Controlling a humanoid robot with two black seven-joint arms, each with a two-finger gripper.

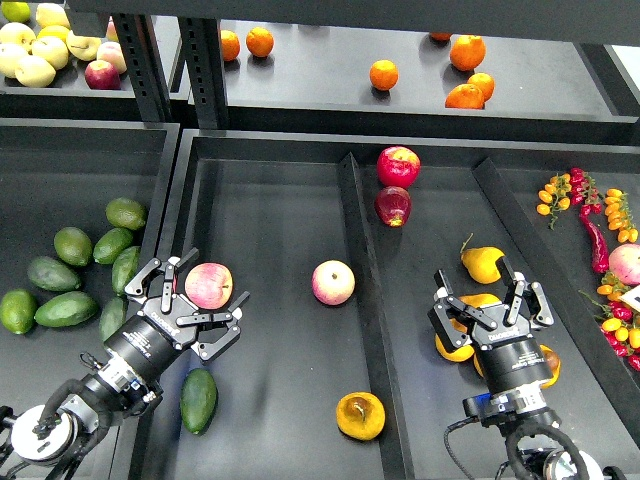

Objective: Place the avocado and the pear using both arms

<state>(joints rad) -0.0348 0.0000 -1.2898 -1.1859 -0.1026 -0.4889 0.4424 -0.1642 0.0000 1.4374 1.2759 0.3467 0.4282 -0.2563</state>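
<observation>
The dark green avocado (pixel 198 400) lies on the floor of the middle tray, beside my left forearm and below my left gripper. The squat yellow-orange pear (pixel 360 415) with a brown blotch lies at the front of the same tray, against the divider. My left gripper (pixel 214 279) is open, and a pink apple (pixel 208 286) shows between its spread fingers. My right gripper (pixel 479 284) is open and empty over yellow pears (pixel 452 348) in the right tray.
A second pink apple (pixel 333 282) lies mid-tray. Two red apples (pixel 397 166) sit near the divider (pixel 362 260). Several avocados (pixel 66 308) fill the left bin. A yellow pear (pixel 482 264) is ahead of my right gripper. Oranges (pixel 466 95) are on the back shelf, peppers (pixel 598 245) at right.
</observation>
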